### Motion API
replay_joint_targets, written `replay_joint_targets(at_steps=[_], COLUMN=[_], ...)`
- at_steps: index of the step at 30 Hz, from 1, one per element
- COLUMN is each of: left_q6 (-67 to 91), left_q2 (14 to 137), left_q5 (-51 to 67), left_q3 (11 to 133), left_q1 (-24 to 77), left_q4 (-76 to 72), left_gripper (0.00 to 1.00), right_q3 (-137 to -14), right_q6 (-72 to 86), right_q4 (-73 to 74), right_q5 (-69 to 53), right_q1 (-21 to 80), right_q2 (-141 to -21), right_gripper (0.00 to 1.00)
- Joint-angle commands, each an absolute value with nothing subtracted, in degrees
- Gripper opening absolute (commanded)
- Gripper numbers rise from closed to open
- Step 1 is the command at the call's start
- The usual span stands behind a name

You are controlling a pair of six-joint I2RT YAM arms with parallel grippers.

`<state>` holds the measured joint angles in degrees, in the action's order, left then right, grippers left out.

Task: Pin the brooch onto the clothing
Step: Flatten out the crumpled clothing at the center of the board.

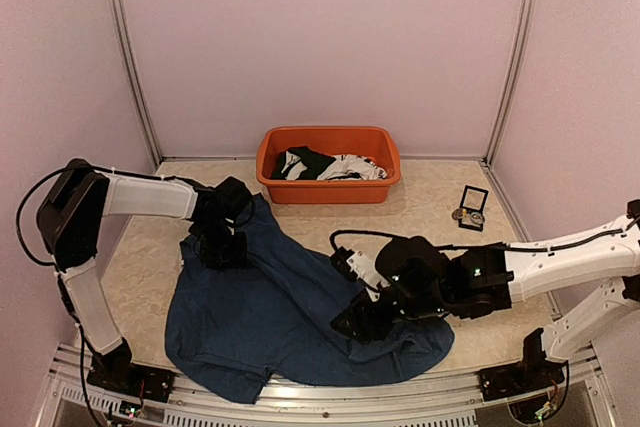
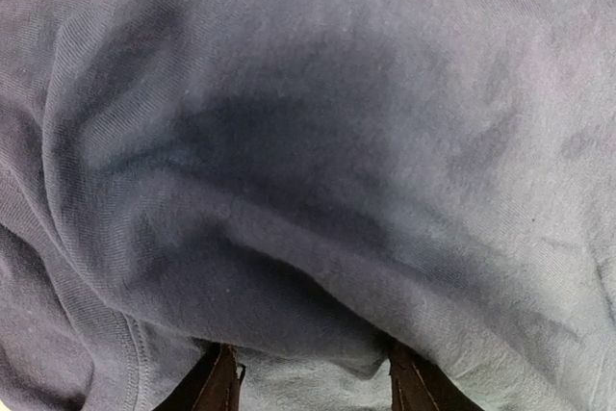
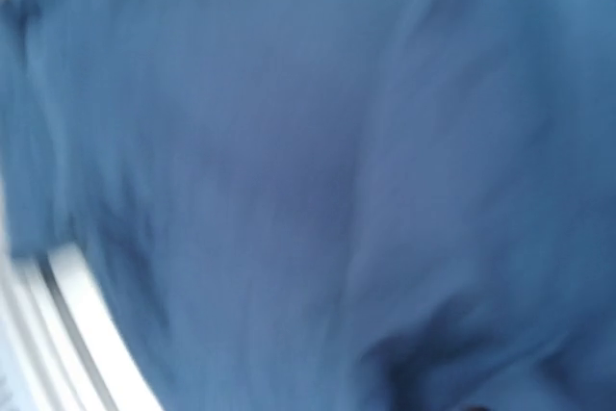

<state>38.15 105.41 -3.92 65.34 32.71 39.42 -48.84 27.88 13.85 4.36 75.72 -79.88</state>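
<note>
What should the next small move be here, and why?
Probably close the left gripper on the clothing: a fold lies between its fingers, and the clothing is rumpled, so it likely needs holding or tugging flatter before any pinning.

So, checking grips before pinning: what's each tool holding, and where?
Left tool: T-shirt fabric between its fingers, near the far edge. Right tool: holding nothing.

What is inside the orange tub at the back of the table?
A black garment and a white garment lie crumpled together in the tub. They cover its floor, so anything beneath them cannot be seen.
</note>
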Motion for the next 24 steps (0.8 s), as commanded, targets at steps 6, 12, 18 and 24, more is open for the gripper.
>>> replay_joint_targets(at_steps=[6,12,18,24], left_q6=[38.7,38.8,38.9,38.9], left_q2=[104.7,104.4,104.0,103.9], left_q5=[-2.4,-2.4,-2.7,-2.8], left_q3=[61.8,61.4,61.3,61.2], left_q1=[33.8,34.5,34.7,34.8], left_q4=[38.1,38.0,38.1,38.0], left_gripper=[0.53,0.53,0.52,0.52], right_q3=[-52.0,-52.0,-49.6,-48.0], right_q6=[31.7,30.4,29.2,27.4], right_q4=[14.0,12.7,11.8,9.8], right_q5=[1.7,-2.6,-6.7,-15.1], right_q1=[53.1,48.8,47.6,47.0], right_q2=[-77.0,-87.2,-91.4,-95.6], right_gripper=[0.74,0.74,0.73,0.63])
